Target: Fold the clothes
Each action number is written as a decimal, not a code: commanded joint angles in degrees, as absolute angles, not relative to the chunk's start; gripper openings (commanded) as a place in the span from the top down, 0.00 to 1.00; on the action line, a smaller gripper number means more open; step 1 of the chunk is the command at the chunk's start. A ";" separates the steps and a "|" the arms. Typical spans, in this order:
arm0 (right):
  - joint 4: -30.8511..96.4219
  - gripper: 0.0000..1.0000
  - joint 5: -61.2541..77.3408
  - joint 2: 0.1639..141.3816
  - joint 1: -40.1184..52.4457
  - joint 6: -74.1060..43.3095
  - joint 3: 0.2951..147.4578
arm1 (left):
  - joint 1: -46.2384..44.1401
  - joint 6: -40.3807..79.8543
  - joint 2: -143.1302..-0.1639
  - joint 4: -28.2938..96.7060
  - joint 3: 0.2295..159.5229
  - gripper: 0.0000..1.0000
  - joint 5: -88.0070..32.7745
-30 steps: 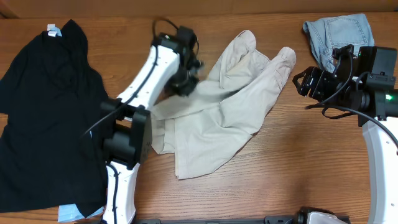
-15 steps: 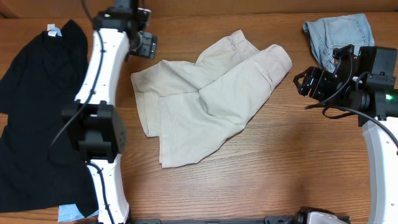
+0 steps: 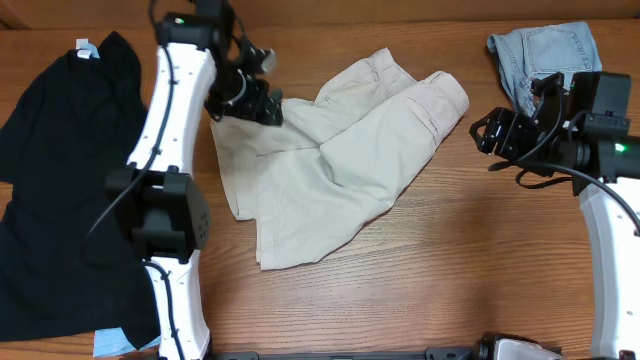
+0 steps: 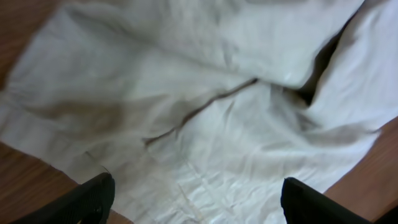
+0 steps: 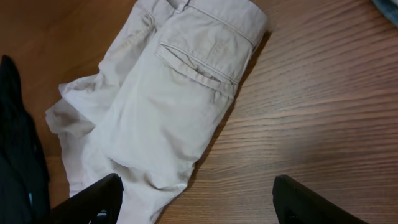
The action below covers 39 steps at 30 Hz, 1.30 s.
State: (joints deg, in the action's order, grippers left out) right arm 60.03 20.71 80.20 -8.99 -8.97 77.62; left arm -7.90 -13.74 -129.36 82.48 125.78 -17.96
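Observation:
The cream-beige shorts (image 3: 330, 170) lie spread and creased in the middle of the table, waistband toward the far right. My left gripper (image 3: 262, 100) hovers open over their far-left corner; in the left wrist view its fingers (image 4: 90, 199) stand wide apart above the wrinkled cloth (image 4: 205, 93), gripper (image 4: 199, 202) holding nothing. My right gripper (image 3: 485, 132) hangs open to the right of the waistband, gripper (image 5: 198, 199) empty, with the shorts' back pocket (image 5: 193, 68) ahead of it. The black top (image 3: 70, 170) lies at the left. The denim shorts (image 3: 545, 50) sit at the far right corner.
A light-blue item (image 3: 110, 343) peeks out under the black top at the front left. A pale object (image 3: 520, 350) sits at the front edge. Bare wood (image 3: 450, 260) lies in front of and to the right of the cream shorts.
My left gripper dragged one leg of the shorts leftward, opened and let go, swung to the far left, then came back over the shorts' corner. The right arm has not moved.

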 commanded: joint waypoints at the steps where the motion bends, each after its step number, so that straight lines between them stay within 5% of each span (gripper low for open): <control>1: 59.90 0.19 20.38 81.52 -8.88 -8.56 78.72 | -9.47 -18.28 -128.92 80.05 120.25 0.12 -12.25; 22: 60.07 0.19 20.36 82.11 -8.88 -8.56 78.72 | -11.00 -31.79 -128.99 66.57 102.35 0.24 -15.03; 29: 60.05 0.19 20.34 82.11 -8.88 -8.54 78.72 | -11.09 -31.77 -129.01 62.13 98.65 0.18 -14.98; 36: 59.79 0.19 19.51 82.11 -8.88 -8.56 78.72 | -11.09 -31.05 -128.97 62.17 99.13 0.31 -14.94; 39: 59.18 0.19 19.51 82.11 -8.88 -8.56 78.72 | -11.35 -28.45 -128.86 63.29 101.10 0.47 -14.96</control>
State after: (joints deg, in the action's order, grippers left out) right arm 59.92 20.12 82.15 -8.99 -8.97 77.62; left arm -10.55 -30.13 -129.21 62.26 100.05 -13.89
